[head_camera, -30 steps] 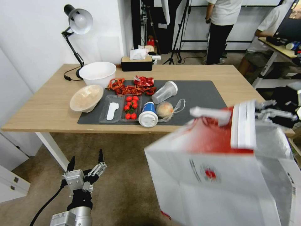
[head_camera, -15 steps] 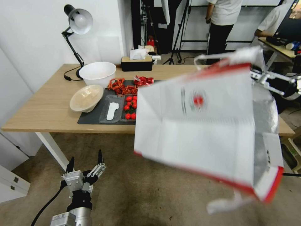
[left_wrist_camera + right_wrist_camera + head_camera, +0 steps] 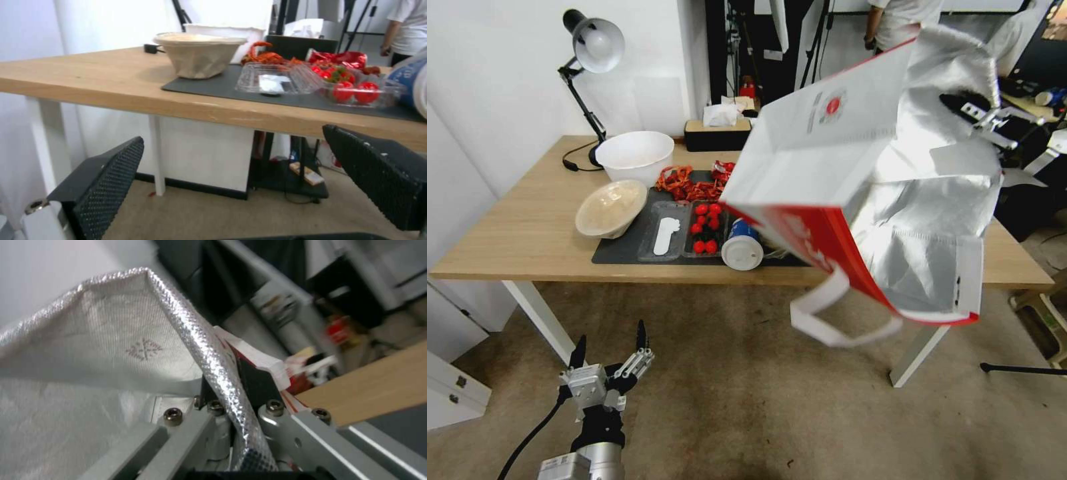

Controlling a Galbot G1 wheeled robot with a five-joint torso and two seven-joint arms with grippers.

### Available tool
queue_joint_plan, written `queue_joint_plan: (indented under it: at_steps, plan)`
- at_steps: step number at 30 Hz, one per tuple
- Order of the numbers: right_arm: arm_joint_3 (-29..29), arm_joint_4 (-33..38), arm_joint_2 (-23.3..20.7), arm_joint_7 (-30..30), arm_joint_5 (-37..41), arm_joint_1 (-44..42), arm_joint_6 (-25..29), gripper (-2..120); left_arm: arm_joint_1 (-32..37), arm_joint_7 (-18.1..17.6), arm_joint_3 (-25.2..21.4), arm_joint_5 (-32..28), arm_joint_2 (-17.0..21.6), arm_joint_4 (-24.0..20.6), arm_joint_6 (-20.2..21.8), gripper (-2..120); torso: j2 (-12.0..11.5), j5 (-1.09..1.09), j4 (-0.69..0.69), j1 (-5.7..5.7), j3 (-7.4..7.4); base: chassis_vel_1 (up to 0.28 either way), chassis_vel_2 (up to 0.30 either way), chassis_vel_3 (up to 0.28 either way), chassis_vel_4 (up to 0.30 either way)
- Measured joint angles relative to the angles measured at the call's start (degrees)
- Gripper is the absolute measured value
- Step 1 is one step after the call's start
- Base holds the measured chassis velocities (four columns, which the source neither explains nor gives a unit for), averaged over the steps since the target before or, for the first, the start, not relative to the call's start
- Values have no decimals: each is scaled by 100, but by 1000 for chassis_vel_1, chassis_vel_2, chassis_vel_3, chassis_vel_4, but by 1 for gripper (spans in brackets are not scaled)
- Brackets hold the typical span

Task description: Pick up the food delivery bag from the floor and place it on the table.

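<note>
The head camera looks forward and down from above over the table (image 3: 520,227) and the carpet before it, with the room behind. The left wrist camera sits at about table height, facing the table (image 3: 111,90) edge from just beside it, so both share the mat (image 3: 620,250) end. The right wrist camera is pressed close to the bag (image 3: 98,350), apparently aimed upward past it.
</note>
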Motion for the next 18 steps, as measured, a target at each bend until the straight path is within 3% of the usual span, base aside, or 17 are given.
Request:
queue_joint_plan:
  at_steps: [7, 18]
  plan:
    - [-257, -130, 259, 1192, -171, 194, 518, 0, -76, 9, 57, -31, 126, 72, 48, 100, -1, 3, 0, 0, 0, 0, 0, 0, 0]
    - [-1083, -318, 506, 2380, -650, 804, 402, 0, -51, 15, 90, 19, 90, 92, 44, 100, -1, 2, 1, 0, 0, 0, 0, 0, 0]
